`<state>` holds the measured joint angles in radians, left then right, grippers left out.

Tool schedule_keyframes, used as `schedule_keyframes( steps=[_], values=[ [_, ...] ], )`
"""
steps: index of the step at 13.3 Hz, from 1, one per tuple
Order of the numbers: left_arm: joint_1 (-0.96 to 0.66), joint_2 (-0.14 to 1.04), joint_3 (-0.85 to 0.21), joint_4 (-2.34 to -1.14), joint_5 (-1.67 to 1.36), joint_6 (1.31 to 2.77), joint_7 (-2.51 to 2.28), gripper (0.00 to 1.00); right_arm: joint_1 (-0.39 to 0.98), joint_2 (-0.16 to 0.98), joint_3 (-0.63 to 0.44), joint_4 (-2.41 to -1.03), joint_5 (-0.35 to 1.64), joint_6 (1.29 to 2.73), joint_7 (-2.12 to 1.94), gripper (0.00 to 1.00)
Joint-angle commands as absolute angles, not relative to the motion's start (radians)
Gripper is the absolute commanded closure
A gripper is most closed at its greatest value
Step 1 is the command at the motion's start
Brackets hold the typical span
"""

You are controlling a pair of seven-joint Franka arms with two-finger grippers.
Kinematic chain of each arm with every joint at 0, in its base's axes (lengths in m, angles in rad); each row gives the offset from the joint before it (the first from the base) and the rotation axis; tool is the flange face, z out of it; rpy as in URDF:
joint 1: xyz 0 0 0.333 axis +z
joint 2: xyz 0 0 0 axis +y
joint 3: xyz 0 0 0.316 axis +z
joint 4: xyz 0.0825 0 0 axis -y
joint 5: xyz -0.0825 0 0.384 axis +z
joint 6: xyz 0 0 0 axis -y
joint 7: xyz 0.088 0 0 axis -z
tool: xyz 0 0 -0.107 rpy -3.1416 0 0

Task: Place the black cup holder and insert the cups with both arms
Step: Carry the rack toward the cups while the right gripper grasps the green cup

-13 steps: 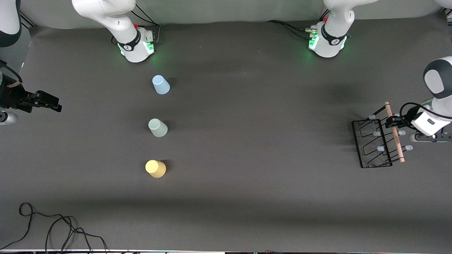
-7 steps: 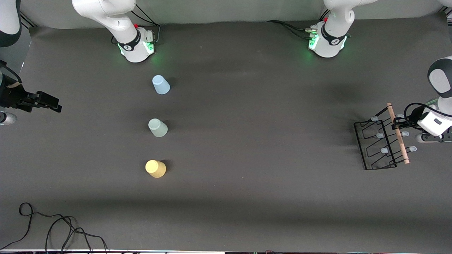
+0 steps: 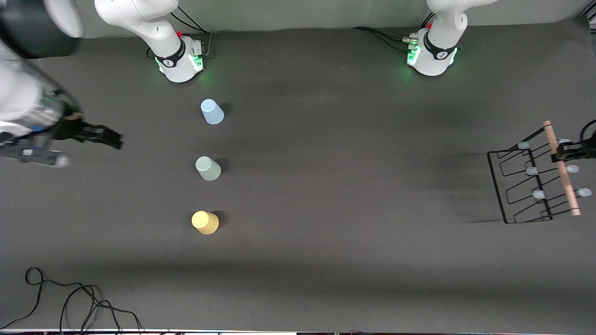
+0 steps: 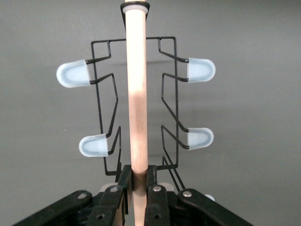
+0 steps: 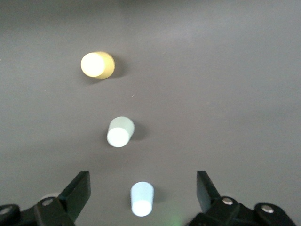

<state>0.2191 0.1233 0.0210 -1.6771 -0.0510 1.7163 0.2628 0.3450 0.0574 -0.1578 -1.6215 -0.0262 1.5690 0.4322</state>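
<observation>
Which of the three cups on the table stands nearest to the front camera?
The yellow cup. It is the lowest of the row in the front view; the pale green cup stands in the middle, and the pale blue cup is closest to the right arm's base.

A plain dark grey counter [image 3: 326, 260] carries three cups: pale blue [image 3: 212, 112], pale green [image 3: 208, 168] and yellow [image 3: 205, 222]. The rack [image 3: 521, 186] is black wire with a light wooden rod [image 4: 138, 94] and translucent pale caps [image 4: 73, 74]. White arms with dark grey joints end in black fingers [image 5: 75, 193]; their bases [image 3: 179, 63] glow green.
</observation>
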Motion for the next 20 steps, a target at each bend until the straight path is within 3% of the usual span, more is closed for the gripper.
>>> schedule_keyframes(
  steps=[1,7,12,17,20],
  values=[
    [0.169,0.135,-0.021,-1.579,-0.063,1.654,0.239,1.0,0.405,0.058,-0.164,-1.722,-0.012,1.668,0.524,0.0],
    [-0.056,0.172,-0.071,-1.52,-0.103,1.643,-0.094,1.0,0.413,0.049,-0.163,-2.018,0.044,1.974,0.56,0.0],
    [-0.378,0.305,-0.071,-1.431,-0.115,1.709,-0.556,1.0,0.463,0.078,-0.164,-2.29,0.044,2.32,0.558,0.0],
    [-0.647,0.426,-0.071,-1.397,-0.115,1.871,-0.98,1.0,0.466,0.169,-0.163,-2.375,0.044,2.514,0.558,0.0],
    [-0.768,0.501,-0.071,-1.397,-0.094,2.021,-1.051,1.0,0.466,0.207,-0.163,-2.376,0.083,2.56,0.558,0.0]
  ],
)
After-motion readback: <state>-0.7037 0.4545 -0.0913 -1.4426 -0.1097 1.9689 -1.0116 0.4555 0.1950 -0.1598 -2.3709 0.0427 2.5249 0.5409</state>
